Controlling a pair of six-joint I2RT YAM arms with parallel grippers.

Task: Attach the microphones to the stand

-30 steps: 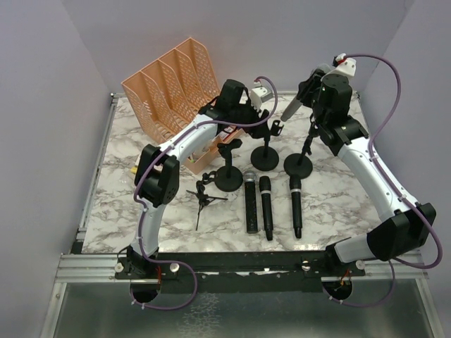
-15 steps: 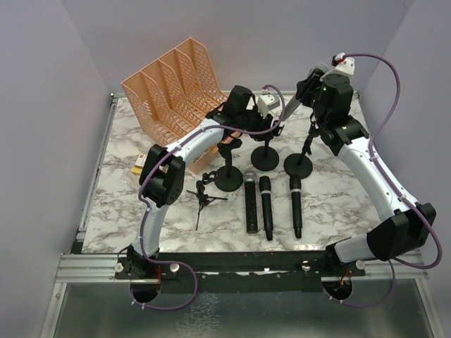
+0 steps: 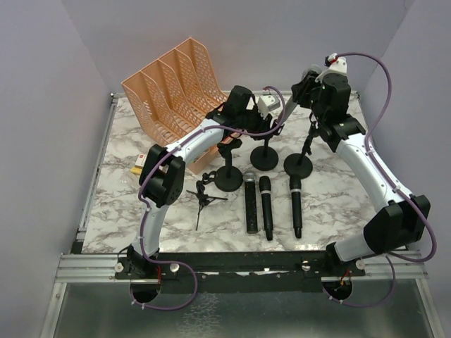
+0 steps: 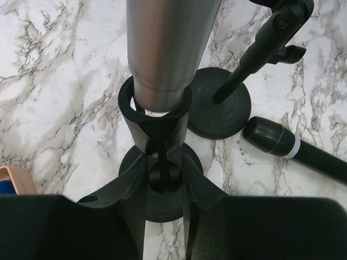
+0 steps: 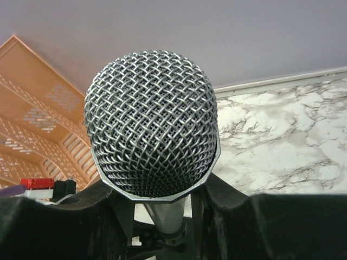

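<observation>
The right hand (image 5: 162, 208) is clamped on the silver-grey microphone (image 3: 287, 109), holding it slanted with its mesh head uppermost and its lower end at the mouth of the black ring clip (image 4: 154, 111) of the middle stand (image 3: 265, 158). The left hand (image 4: 164, 162) is closed on that clip just beneath the ring. The three other microphones (image 3: 266, 206) lie side by side on the marble counter (image 3: 127, 197), just in front of the stand bases.

The silver-grey microphone (image 4: 169, 49) is being guided into the stand clip (image 4: 142, 123).
</observation>
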